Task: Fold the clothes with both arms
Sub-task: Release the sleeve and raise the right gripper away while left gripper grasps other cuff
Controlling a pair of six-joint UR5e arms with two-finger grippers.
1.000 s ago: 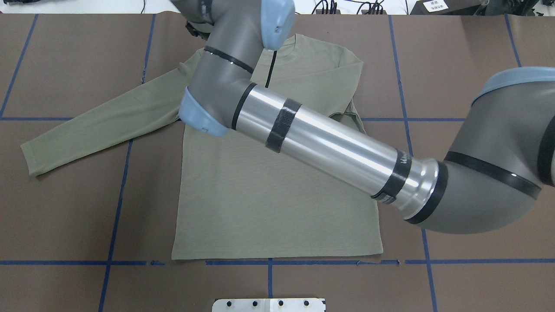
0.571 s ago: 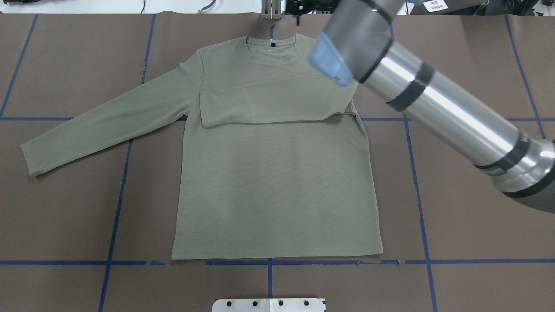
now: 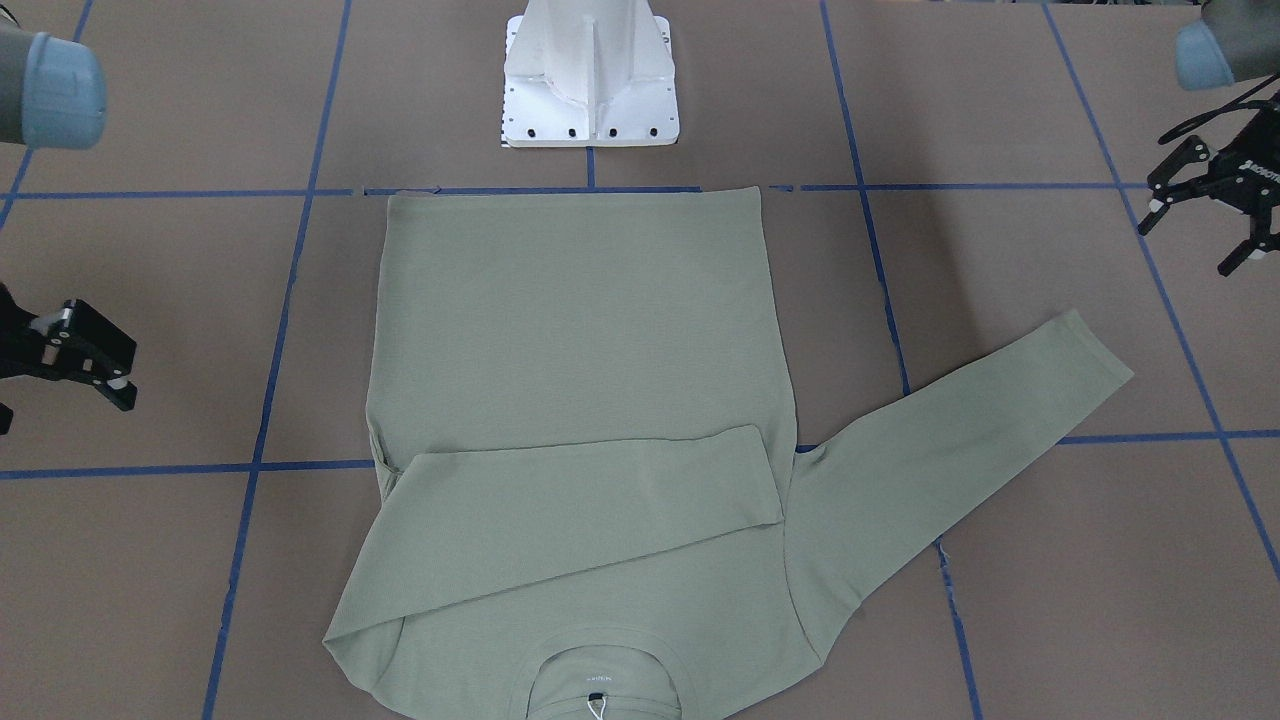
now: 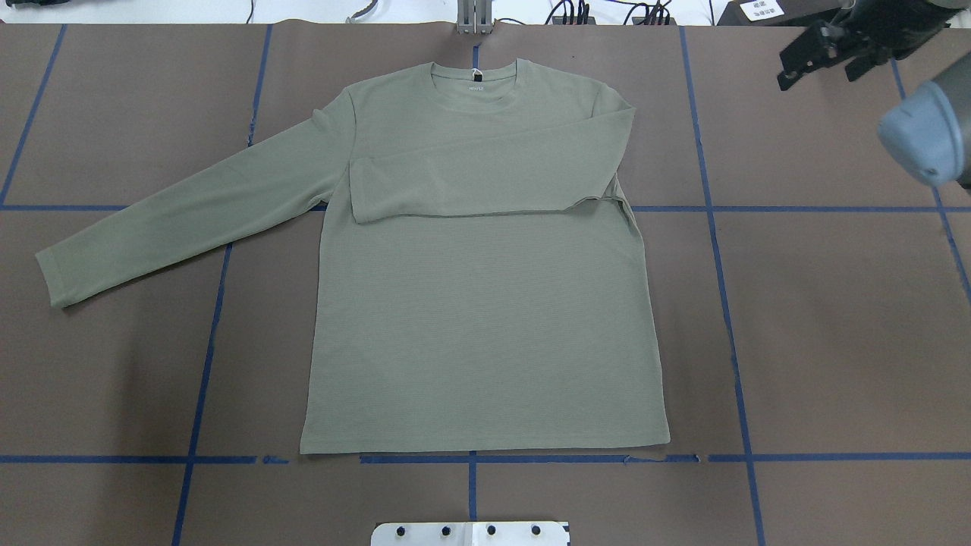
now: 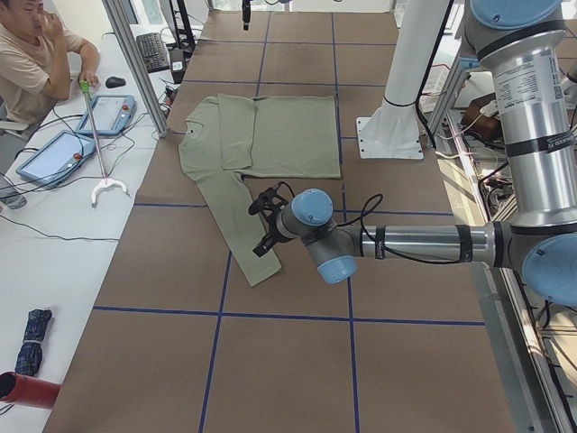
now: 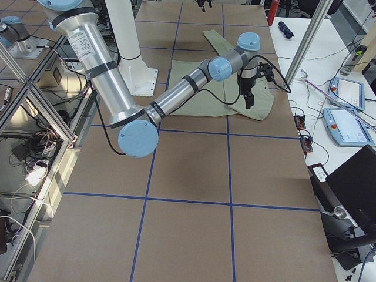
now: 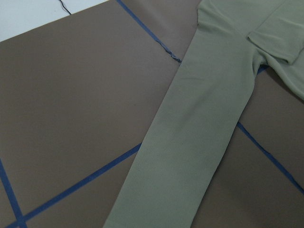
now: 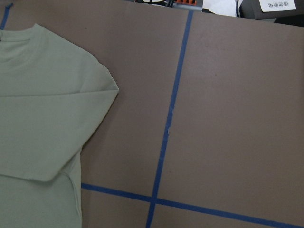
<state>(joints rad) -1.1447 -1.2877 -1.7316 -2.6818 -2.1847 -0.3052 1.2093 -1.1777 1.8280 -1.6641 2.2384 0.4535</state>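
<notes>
Exterior front-facing: one shirt (image 3: 570, 320); left end effector (image 3: 1190, 240), right end effector (image 3: 62, 400); two.

Brown table (image 4: 834, 326), blue tape lines (image 4: 114, 459), white pedestal (image 3: 590, 90), seated person (image 5: 32, 68)

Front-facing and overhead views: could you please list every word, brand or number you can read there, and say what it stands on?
"ROBOTIQ": white brand lettering on the black two-finger left tool.
Print at the neck of the pale sage-green long-sleeved knit shirt: too small to read.
White paper label at the overhead view's top right: blurred, unreadable.
</notes>
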